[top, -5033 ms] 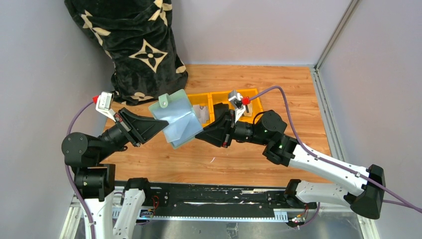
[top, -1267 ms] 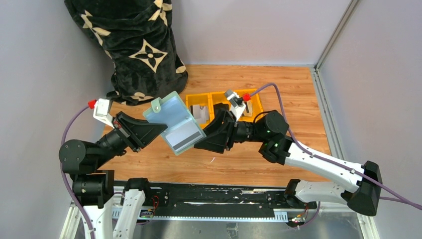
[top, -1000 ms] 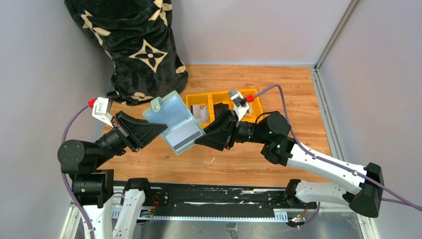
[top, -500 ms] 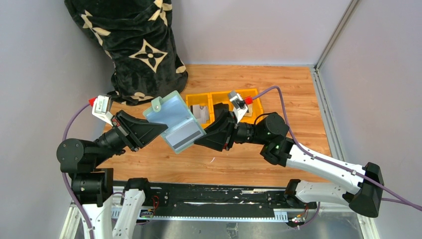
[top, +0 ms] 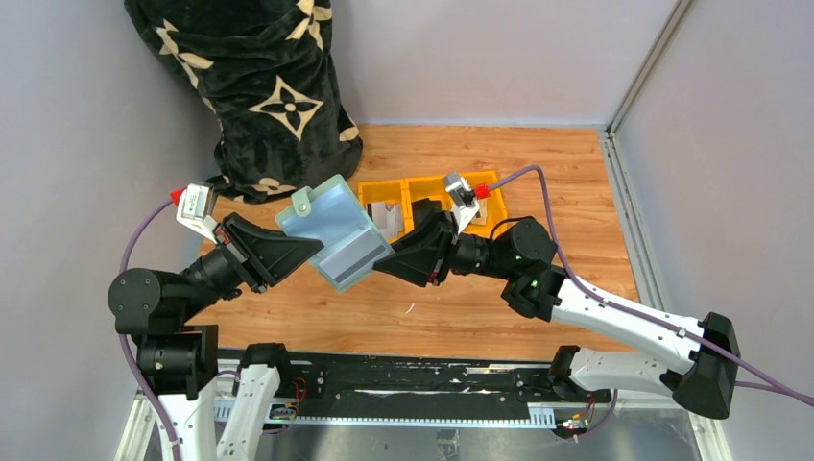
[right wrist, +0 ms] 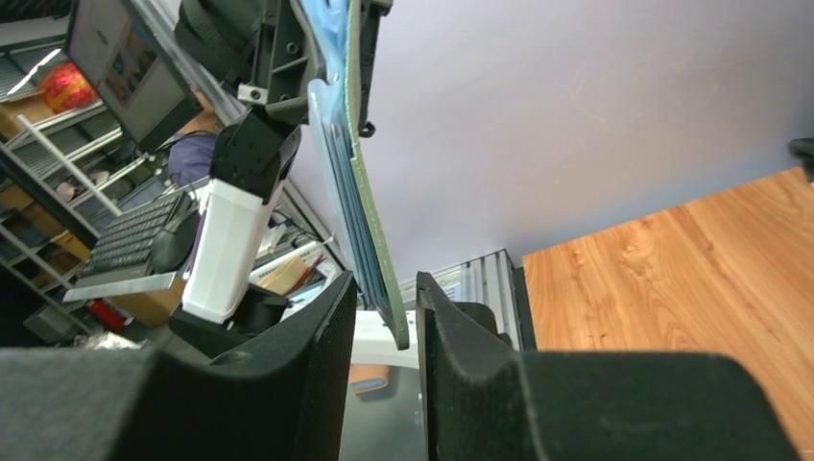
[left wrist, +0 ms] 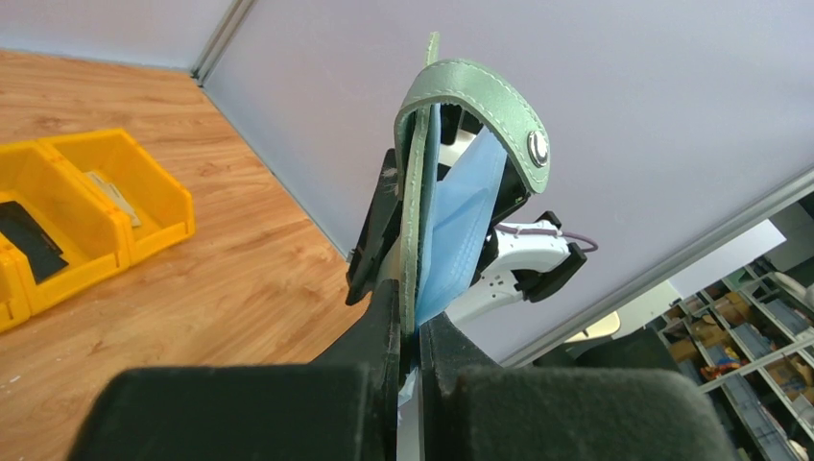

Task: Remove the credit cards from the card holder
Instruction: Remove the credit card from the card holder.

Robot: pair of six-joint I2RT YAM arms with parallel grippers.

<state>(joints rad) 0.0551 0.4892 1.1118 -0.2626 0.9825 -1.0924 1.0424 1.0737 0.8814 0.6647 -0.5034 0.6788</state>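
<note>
A: Two grippers on the holder (top: 331, 219)?

B: Both reach it. It hangs in the air above the table (top: 547, 163), between the arms and just in front of the yellow tray (top: 369, 202).

A: Left one first.

B: The left gripper (left wrist: 411, 331) is clamped tight on the holder's left edge. Its fingers (left wrist: 384, 322) pinch the green cover and blue sleeves with no gap.

A: And the right?

B: The right gripper (right wrist: 386, 327) is parted only a little, and the holder's lower right corner stands between its fingers. A sliver of space shows on each side, so I cannot say it has a hold.

A: How does the holder lie?

B: Spread open, inner face toward the top camera, tab (top: 309, 199) at its far left corner.

A: Any card?

B: One card (top: 352, 261) with a dark stripe shows in the near sleeve, beside the right gripper's tip. I cannot make out any others.
</note>
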